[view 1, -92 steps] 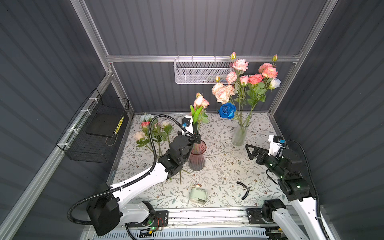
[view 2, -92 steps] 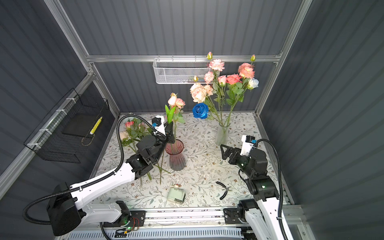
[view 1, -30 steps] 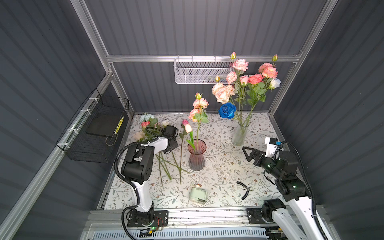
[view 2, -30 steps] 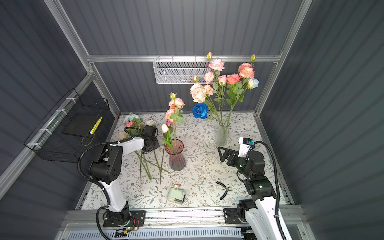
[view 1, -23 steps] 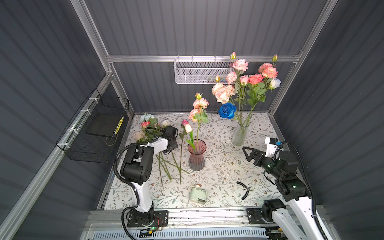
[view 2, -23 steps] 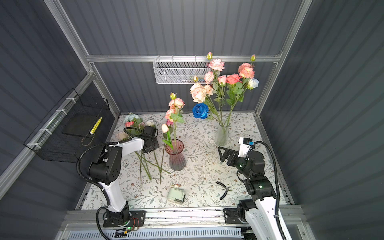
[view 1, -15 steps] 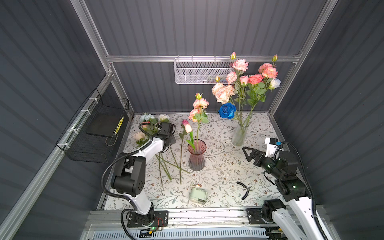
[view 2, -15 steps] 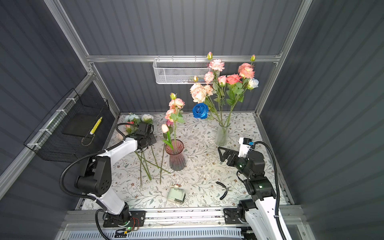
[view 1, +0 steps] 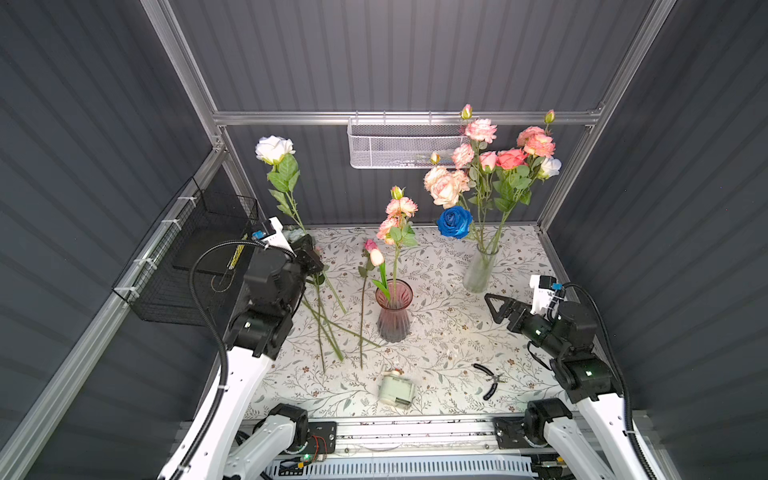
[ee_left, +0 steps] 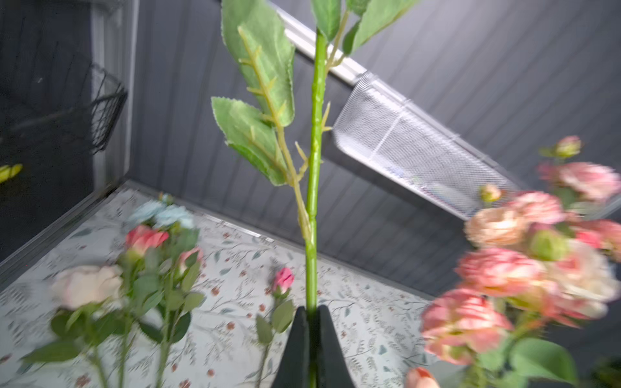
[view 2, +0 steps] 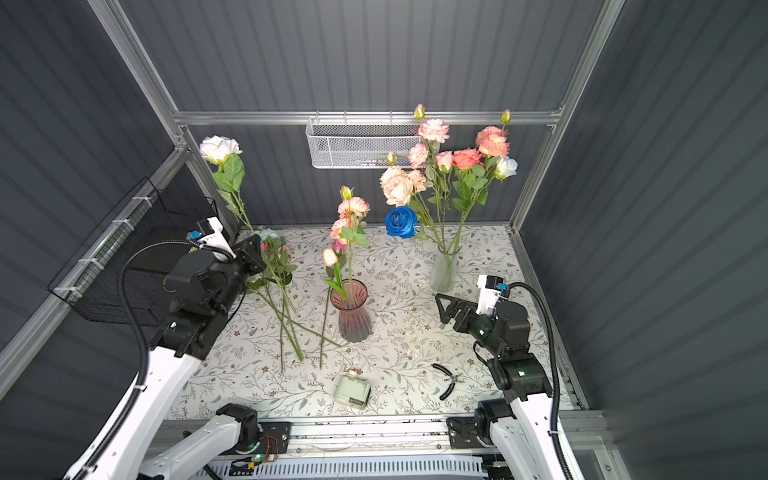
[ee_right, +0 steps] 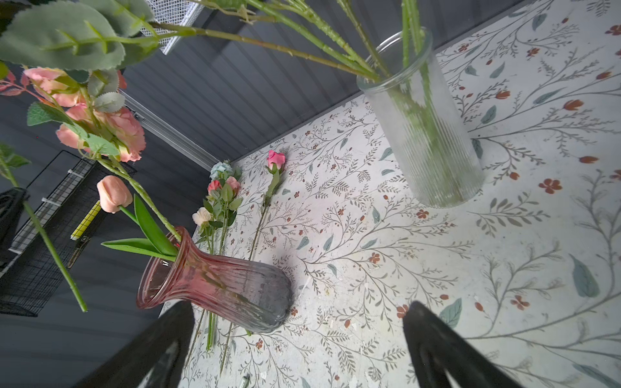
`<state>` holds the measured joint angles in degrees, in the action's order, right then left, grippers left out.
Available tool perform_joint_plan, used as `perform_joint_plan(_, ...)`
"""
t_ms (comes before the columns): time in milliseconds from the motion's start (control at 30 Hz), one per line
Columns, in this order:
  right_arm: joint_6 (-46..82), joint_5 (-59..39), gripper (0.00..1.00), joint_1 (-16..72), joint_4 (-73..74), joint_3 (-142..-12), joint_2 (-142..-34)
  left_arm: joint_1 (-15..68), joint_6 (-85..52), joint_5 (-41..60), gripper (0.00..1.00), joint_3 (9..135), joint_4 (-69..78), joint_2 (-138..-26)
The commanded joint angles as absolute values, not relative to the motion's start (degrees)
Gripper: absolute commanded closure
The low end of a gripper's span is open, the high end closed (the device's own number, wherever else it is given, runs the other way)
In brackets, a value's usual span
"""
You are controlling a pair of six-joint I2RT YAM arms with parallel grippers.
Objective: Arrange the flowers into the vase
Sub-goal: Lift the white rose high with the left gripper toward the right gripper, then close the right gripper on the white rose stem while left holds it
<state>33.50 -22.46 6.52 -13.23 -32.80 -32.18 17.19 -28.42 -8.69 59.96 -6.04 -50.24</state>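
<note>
My left gripper (view 1: 309, 259) (view 2: 251, 253) (ee_left: 312, 315) is shut on the green stem (ee_left: 314, 168) of a white rose (view 1: 274, 148) (view 2: 219, 148), held upright above the table's back left. Several more flowers (view 1: 328, 328) (view 2: 286, 316) (ee_right: 221, 198) lie on the table left of the pink vase (view 1: 393, 316) (view 2: 354, 318) (ee_right: 215, 282). That vase holds a peach tulip (view 1: 377, 257) and a pink sprig (view 1: 400, 208). My right gripper (view 1: 492, 309) (view 2: 442, 309) (ee_right: 300, 307) hangs open and empty to the vase's right.
A clear glass vase (view 1: 480, 270) (ee_right: 423, 134) at back right holds a bouquet with a deep blue rose (view 1: 455, 222). Black pliers (view 1: 490, 380) and a small pale box (view 1: 395, 390) lie near the front edge. A black wire basket (view 1: 199, 266) hangs left, a white mesh basket (view 1: 403, 143) behind.
My left arm has risen from the pile at back left, lifting the white rose upright off the table. The right arm has not moved.
</note>
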Motion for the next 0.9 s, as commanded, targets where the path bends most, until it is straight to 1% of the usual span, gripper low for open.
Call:
perform_joint_plan(0,32.87,-28.69,0.05,6.51,-10.0,-35.19,-31.6,17.49,-26.35,3.39,1.0,57.37,2.46,-46.9)
perform_joint_plan(100,33.36,-35.3,0.12,6.74,-7.45,-36.65,-31.35,17.49,-27.07,11.63,1.0,57.88,4.64,-45.6)
perform_joint_plan(200,34.84,-40.04,0.14,9.4,-5.05,-38.87,-31.81,17.49,-28.62,22.43,1.0,58.02,7.04,-45.66)
perform_joint_plan(267,34.08,-40.05,0.14,14.77,-5.08,-41.31,-32.91,17.49,-30.28,27.8,1.0,57.47,8.83,-45.6)
perform_joint_plan(400,27.63,-33.46,0.13,33.72,-6.64,-48.06,-39.7,17.49,-34.79,35.7,1.0,55.41,13.97,-45.89)
perform_joint_plan(500,23.24,-32.6,0.12,44.13,-6.17,-54.67,-49.92,17.58,-37.27,38.4,1.0,54.04,16.84,-46.27)
perform_joint_plan(600,20.18,-32.65,0.11,49.57,-5.73,-62.44,-59.97,17.67,-38.41,40.22,1.0,53.47,18.18,-46.49)
perform_joint_plan(733,18.25,-33.53,0.1,53.69,-4.45,-72.77,-72.39,17.67,-39.99,41.59,1.0,52.45,20.09,-46.4)
perform_joint_plan(867,18.24,-34.16,0.1,54.84,-2.64,-79.14,-79.72,17.76,-40.57,42.12,1.0,51.61,20.69,-46.03)
